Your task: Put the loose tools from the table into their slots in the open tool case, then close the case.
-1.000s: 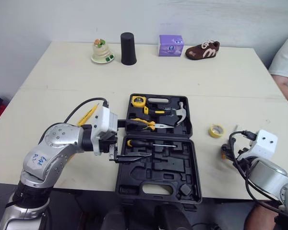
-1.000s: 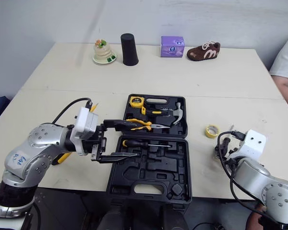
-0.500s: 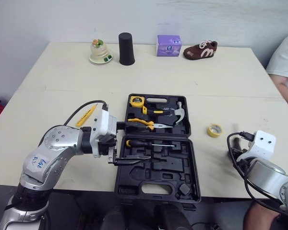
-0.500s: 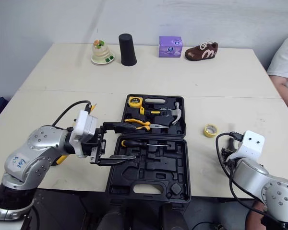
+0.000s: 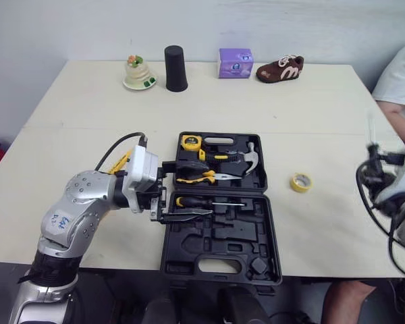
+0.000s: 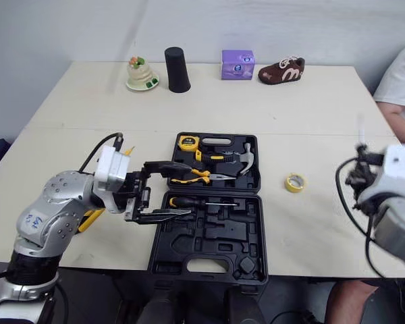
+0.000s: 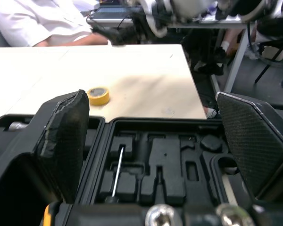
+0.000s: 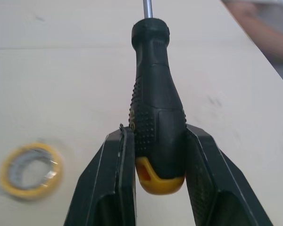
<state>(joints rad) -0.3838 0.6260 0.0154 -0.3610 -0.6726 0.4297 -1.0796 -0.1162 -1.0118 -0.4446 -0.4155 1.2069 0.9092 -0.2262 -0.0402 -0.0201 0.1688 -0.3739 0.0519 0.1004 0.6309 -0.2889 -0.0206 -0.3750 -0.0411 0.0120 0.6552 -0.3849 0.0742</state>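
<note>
Left eye view: the tool case (image 5: 223, 237) lies open near the front of the table (image 5: 88, 101). The left claw (image 5: 202, 189) hovers over the case's left side, spread wide and holding nothing. The right claw (image 5: 391, 177) is raised at the far right, well apart from the case. Left wrist view: both fingers (image 7: 61, 136) stand far apart with bare slots below them. Right wrist view: that claw is clamped on the black handle of the loose screwdriver (image 8: 153, 70), gripping near its yellow butt, shaft pointing away. My read on the dangers: held that low, the long tool could pivot or slip as the arm swings across. The left claw parked above the case could get in its way, and anything seated crooked would stop the lid shutting. Right eye view for the tally: one tape measure (image 6: 187, 142), one hammer (image 6: 243, 156), one pair of pliers (image 6: 202, 177) and one seated screwdriver (image 6: 185, 201) in the case, so two screwdrivers in all. On the table, one tape roll (image 6: 294, 182) sits just right of the case and two yellow tools lie half hidden under the left arm.
</note>
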